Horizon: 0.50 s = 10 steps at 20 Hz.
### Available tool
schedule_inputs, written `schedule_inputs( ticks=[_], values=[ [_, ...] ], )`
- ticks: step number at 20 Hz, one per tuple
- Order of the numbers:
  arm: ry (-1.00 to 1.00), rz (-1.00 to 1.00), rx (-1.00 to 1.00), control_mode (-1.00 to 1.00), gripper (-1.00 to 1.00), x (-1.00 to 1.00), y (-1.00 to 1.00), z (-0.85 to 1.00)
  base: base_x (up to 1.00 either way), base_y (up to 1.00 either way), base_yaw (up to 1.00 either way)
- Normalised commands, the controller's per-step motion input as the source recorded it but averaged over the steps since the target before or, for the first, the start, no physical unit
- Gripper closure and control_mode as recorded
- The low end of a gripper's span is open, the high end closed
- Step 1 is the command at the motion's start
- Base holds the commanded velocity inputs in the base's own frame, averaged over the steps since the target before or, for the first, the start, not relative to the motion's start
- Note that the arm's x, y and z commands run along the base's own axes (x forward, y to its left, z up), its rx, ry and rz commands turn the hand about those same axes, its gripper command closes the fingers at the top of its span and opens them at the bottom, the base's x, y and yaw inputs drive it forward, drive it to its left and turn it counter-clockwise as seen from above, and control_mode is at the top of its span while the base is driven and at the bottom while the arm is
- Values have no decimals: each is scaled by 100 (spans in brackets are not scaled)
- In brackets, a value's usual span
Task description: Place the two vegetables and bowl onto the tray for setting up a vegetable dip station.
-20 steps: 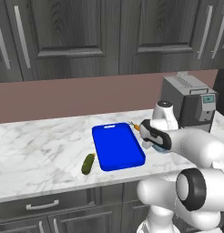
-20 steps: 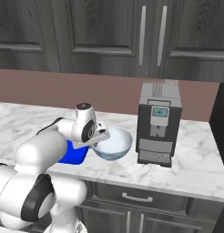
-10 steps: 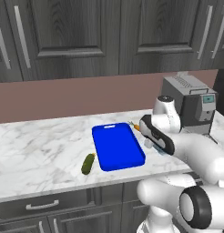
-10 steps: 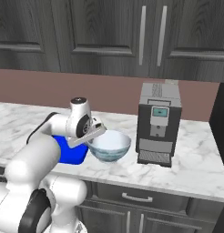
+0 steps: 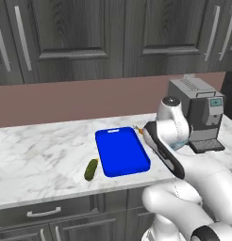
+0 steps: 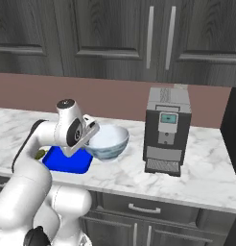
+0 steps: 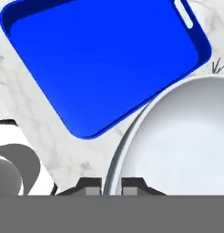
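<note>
Hand (image 7: 112, 184) is pinched tight across the bowl (image 7: 177, 141) rim, one finger each side, so it can carry it. Bowl sits just beside the empty tray (image 7: 104, 59); cucumber (image 5: 91, 169) lies on the worktop (image 5: 37, 155) opposite.

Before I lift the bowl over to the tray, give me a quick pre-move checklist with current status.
1. Gripper shut on the bowl rim, one finger each side: ok.
2. Bowl clear of the counter: it looks slightly raised in the right base view, but cannot tell.
3. Tray surface bare for the bowl: ok.
4. Bowl already over the tray: not ok, it sits beside the tray's long edge in the hand view.
5. Cucumber out of the path: ok, it lies on the counter on the tray's far side from the bowl.
6. Carrot out of the path: cannot tell, it lies near the tray's handle end, partly behind the arm.
</note>
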Motion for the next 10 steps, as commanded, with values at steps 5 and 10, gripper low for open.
schedule_inputs(
  ticks=[5, 10],
  values=[
    [-5, 33, -3, -100, 100, -14, 27, 31, 0, 0, 0],
    [-11, 33, 0, -100, 100, -6, 28, 28, 0, 0, 0]
  ],
)
